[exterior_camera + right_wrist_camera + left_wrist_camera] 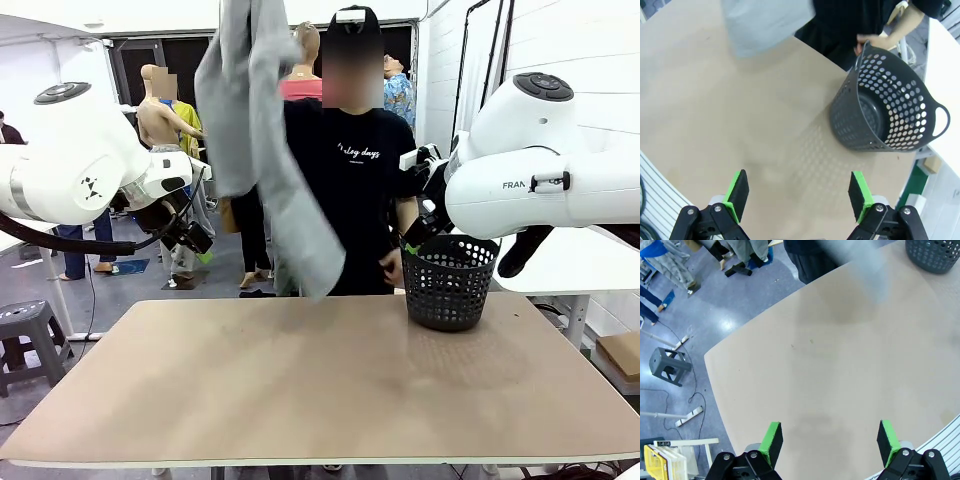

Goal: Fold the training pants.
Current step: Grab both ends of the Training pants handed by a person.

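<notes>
Both white robot arms are raised at the frame's left and right edges. The left pincer and right pincer are spread wide above the beige tabletop. "FRAN" shows on the right arm. Light grey soft-fabric training pants dangle at upper centre-left, before a person. A black perforated plastic basket stands centre-right, its bare bottom showing.

The pants are showing plain light grey, with no pattern. The table is showing a flat tan. The basket is looking dark grey to black, dotted all over with rows of round holes. The person's shirt is showing black with small white lettering. The left gripper and right gripper are showing black with bright green pads.
</notes>
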### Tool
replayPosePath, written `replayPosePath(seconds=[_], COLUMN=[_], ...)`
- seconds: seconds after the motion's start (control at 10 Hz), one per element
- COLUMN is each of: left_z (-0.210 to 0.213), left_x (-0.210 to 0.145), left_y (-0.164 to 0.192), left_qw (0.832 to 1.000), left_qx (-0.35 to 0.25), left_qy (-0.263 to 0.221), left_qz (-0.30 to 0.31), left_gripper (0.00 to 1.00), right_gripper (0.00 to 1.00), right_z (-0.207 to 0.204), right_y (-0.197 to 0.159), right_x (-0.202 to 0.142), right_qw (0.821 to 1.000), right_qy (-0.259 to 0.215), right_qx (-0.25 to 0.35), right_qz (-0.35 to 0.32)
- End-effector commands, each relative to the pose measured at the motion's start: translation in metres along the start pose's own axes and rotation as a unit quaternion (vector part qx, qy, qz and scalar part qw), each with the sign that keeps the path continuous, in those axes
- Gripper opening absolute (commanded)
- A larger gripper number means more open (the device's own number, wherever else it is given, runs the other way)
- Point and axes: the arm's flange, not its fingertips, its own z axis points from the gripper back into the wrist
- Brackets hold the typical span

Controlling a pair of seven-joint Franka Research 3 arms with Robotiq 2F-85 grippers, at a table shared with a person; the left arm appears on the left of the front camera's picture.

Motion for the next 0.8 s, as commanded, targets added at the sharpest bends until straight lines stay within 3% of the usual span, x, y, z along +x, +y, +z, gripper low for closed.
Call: replayPosePath(seconds=[0.0, 0.7], left_z=[-0.0004, -0.0004], left_x=[0.0002, 0.0002], left_y=[0.0001, 0.0001], left_qw=[1.000, 1.000], left_qx=[-0.005, -0.005], left_qy=[-0.001, -0.001], left_qz=[-0.001, -0.001], left_gripper=[1.00, 1.00], right_gripper=[1.00, 1.00], right_z=[0.0007, 0.0007], right_y=[-0.0008, -0.0008], right_x=[0.0005, 0.0005], right_qw=[1.000, 1.000], right_qy=[0.000, 0.000], right_qx=[0.001, 0.001], right_qz=[0.004, 0.004])
